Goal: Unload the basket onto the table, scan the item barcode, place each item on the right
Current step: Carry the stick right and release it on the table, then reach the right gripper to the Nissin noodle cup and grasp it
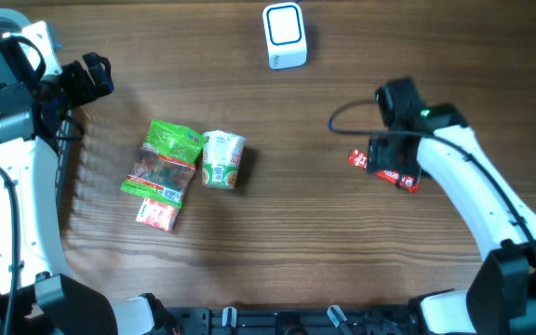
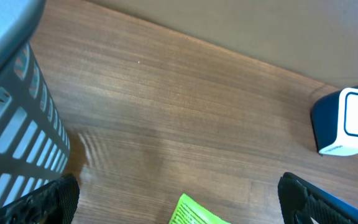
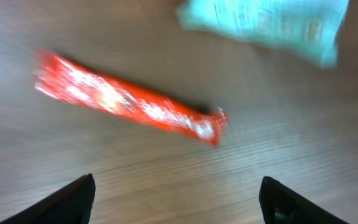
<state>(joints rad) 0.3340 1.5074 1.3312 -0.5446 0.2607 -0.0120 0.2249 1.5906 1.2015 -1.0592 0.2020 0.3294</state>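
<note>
A red snack bar (image 3: 129, 102) lies flat on the wooden table, blurred in the right wrist view, just beyond my right gripper (image 3: 176, 199). That gripper is open and its dark fingertips (image 3: 67, 199) hold nothing. From overhead, the ends of the red bar (image 1: 358, 160) stick out from under my right gripper (image 1: 385, 156). The white and blue scanner (image 1: 285, 35) stands at the table's far edge. My left gripper (image 1: 91, 79) hovers open at the far left, empty, and the scanner (image 2: 347, 121) shows at the right of its view.
A green snack bag (image 1: 163, 163) and a small noodle cup (image 1: 221, 158) lie left of centre. A grey slatted basket (image 2: 11, 124) stands by the left arm. A pale teal packet (image 3: 266, 25) lies beyond the red bar in the right wrist view.
</note>
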